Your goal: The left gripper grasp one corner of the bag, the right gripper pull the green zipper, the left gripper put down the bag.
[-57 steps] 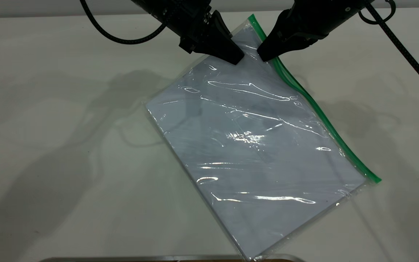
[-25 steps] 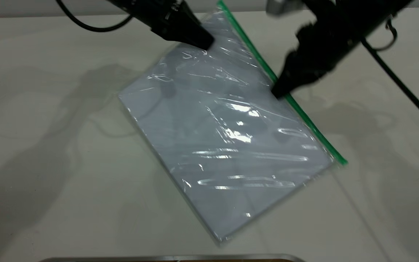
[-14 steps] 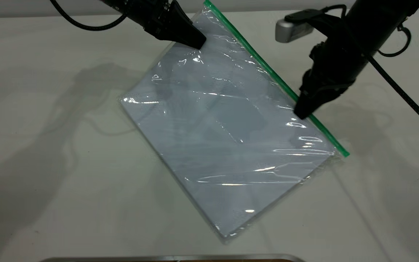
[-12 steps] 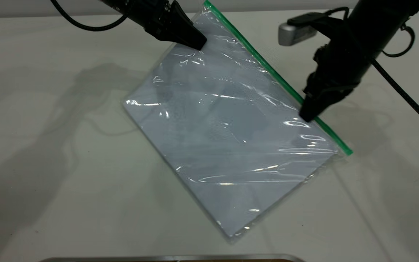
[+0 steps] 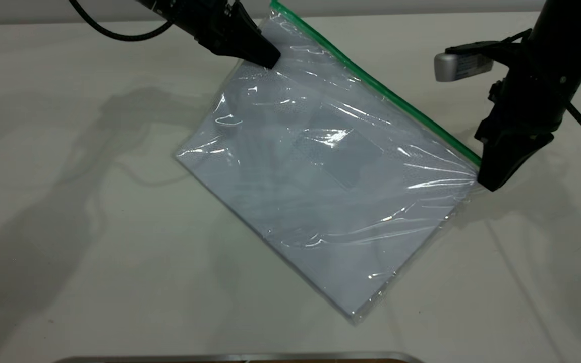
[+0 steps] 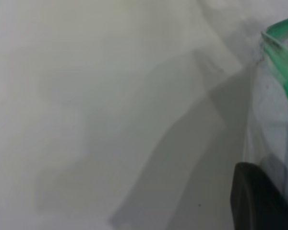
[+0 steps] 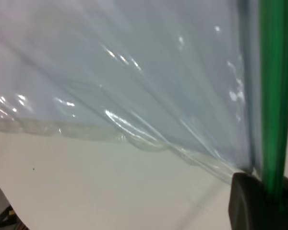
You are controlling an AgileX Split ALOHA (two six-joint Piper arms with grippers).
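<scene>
The bag (image 5: 321,191), a clear pouch with white paper and a small card pocket, hangs tilted over the table. Its green zipper (image 5: 371,83) runs along the upper right edge. My left gripper (image 5: 265,58) is shut on the bag's top corner near the green strip's far end; that green end shows in the left wrist view (image 6: 283,48). My right gripper (image 5: 489,179) is shut on the green zipper at its lower right end. The strip passes between its jaws in the right wrist view (image 7: 273,96). The slider is hidden in the jaws.
The pale table (image 5: 94,252) lies under the bag. A metal edge (image 5: 230,357) runs along the front. Black cables trail from both arms at the back.
My right gripper has slid down the green zipper from near the top to its lower right end. The left gripper shifted left holding the corner, and the bag swung.
</scene>
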